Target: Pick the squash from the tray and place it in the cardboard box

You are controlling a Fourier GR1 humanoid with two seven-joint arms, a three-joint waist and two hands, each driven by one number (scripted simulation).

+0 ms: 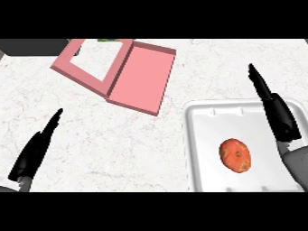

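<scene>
At the counter's (83, 131) near left corner the left robot hand (35, 155) rests edge-on above the white, faintly veined surface, its black fingers straight and pressed together, pointing toward the far edge and holding nothing; a bit of grey forearm shows at the bottom of the view. Farther back, left of the middle and close to the counter's far edge, lies the box (93, 67), pink rather than plain cardboard, turned at a slant, with its lid (142, 79) folded open flat to the left; something green shows just at its far rim, too little to tell what it is. To the right, at the counter's near right corner, sits the white tray (199, 149) with rounded corners and a raised rim. The squash (235, 155) lies in the tray, roughly in its middle and a little toward the near side, well apart from the box. It is a small oval, orange-red with paler, mottled patches and a lighter, buff-coloured edge along its near end, lying flat with its long axis running near to far. The right robot hand (276, 108) is over the tray's right side, fingers straight and together, pointing to the far edge past the tray's far rim; it grips nothing and is clear of the squash, to its right.
</scene>
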